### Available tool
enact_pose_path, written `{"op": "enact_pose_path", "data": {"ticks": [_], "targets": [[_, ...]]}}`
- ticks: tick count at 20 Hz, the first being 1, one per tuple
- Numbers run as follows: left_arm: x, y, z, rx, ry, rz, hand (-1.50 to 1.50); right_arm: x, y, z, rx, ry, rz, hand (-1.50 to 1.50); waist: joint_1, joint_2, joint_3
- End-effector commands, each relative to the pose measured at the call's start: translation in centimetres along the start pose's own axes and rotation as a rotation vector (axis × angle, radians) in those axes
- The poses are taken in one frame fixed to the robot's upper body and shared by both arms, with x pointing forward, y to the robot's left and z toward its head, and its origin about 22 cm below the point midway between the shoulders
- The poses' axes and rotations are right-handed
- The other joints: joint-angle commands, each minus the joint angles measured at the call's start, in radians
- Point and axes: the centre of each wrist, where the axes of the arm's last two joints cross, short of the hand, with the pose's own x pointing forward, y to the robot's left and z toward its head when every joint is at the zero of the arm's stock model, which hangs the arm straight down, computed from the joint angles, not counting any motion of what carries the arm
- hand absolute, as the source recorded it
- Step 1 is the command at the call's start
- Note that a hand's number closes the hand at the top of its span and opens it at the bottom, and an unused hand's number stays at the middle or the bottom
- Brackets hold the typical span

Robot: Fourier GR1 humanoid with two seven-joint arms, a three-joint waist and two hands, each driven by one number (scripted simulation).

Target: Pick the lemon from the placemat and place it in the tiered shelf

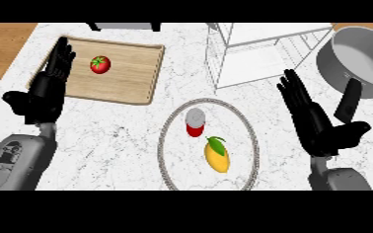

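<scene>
Yellow, with a green leaf at its top, the lemon lies on the round grey-rimmed placemat, just below a red can with a grey lid. The white wire tiered shelf stands beyond the placemat on the marble surface. A tomato sits on a wooden cutting board at left; a grey pan is at right. The left hand and right hand rest with fingers straight and open, holding nothing.
</scene>
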Motion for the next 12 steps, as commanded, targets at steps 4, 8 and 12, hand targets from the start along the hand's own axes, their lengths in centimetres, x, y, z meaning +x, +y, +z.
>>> {"op": "enact_pose_path", "data": {"ticks": [4, 8, 12], "targets": [[-0.1, -3.4, 1.0, -0.122, 0.078, -0.004, 0.0, 3.2, 2.8, -3.5, 0.184, -0.019, 0.08, -1.5, -0.002, 0.009, 0.009], [-1.8, -4.3, 2.4, -0.155, 0.107, 0.044, 0.0, -0.2, 6.0, -1.6, 0.059, 0.059, -0.678, 1.5, -0.024, 0.047, 0.052], [-2.7, -5.7, 4.1, -0.226, 0.155, 0.05, 0.0, -2.4, -2.5, -1.3, -0.229, -0.025, 0.443, 1.5, 0.001, 0.016, 0.009]]}}
